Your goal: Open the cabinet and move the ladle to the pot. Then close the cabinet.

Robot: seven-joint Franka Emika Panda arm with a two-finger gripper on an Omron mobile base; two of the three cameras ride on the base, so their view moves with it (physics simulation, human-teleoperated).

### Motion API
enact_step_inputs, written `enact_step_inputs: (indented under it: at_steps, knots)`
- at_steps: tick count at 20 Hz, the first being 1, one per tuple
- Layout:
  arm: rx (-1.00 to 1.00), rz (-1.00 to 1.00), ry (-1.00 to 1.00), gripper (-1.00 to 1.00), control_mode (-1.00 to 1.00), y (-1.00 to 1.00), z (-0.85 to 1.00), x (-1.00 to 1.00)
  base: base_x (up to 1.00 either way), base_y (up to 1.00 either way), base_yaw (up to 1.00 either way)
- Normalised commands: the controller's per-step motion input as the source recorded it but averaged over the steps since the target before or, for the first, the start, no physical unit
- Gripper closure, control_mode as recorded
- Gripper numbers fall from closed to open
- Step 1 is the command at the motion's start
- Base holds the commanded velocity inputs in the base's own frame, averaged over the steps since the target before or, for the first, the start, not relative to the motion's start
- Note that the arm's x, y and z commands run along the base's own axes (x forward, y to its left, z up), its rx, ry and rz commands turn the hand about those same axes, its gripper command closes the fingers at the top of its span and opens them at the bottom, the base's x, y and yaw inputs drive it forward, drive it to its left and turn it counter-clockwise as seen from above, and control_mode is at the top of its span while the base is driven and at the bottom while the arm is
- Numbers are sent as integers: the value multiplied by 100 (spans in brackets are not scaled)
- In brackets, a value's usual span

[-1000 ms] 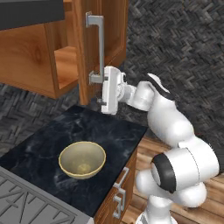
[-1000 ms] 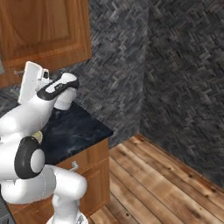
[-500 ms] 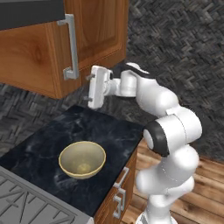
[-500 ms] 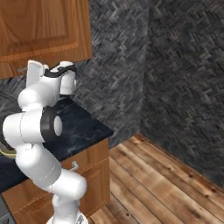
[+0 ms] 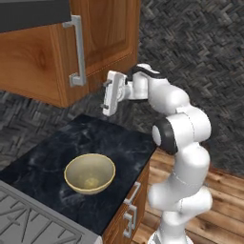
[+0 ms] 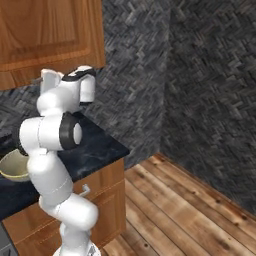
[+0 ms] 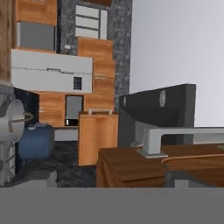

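Cabinet [image 5: 95, 43] shut – top cropped, gripper [image 5: 108, 93] beside handle [image 5: 78, 52], jaws unreadable

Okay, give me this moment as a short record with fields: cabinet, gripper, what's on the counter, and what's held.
cabinet: wall-hung wooden cabinet, door looks shut or nearly so, with its silver bar handle at the door's left edge
gripper: gripper open, in the air to the right of the handle and below it, not touching it
held: nothing
counter: yellowish bowl on the dark counter
arm: white arm reaching left, above the counter
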Motion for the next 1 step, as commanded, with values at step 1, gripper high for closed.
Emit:
enact_step_inputs:
  at_steps: [1]
  knots:
    - [-23, -71, 0, -100, -100, 39, 0, 0, 0, 0, 0]
